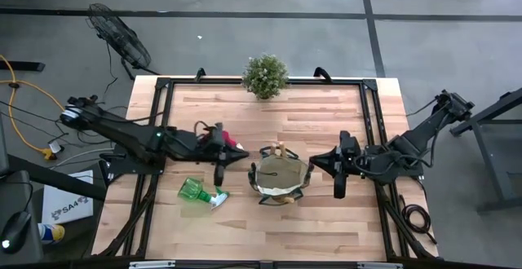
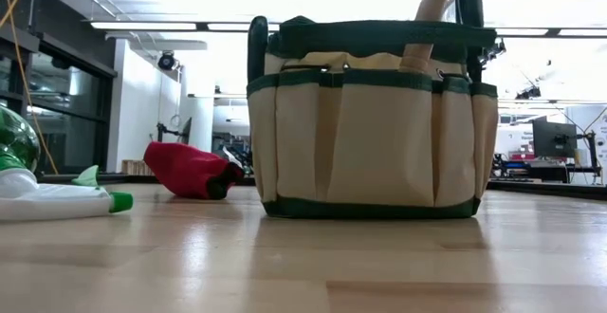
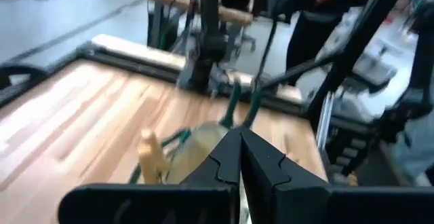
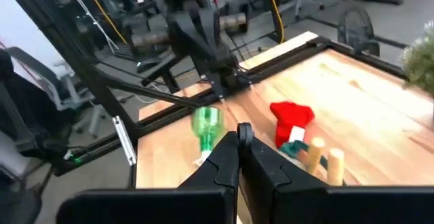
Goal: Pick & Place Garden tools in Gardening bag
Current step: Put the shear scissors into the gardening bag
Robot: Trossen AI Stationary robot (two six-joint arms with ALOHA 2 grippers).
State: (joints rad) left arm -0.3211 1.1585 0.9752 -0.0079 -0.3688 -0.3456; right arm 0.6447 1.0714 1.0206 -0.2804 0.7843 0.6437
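Gardening bag (image 1: pixel 282 179) stands mid-table between the arms, wooden handles poking out. Spray bottle (image 1: pixel 201 193) lies to its left, red glove (image 1: pixel 232 144) just beyond. Left gripper (image 1: pixel 218 175), clenched on nothing, hovers just left of the bag: best spread wide and take the bottle's neck. Right gripper (image 1: pixel 339 189) waits clenched, empty. No readable labels on these.
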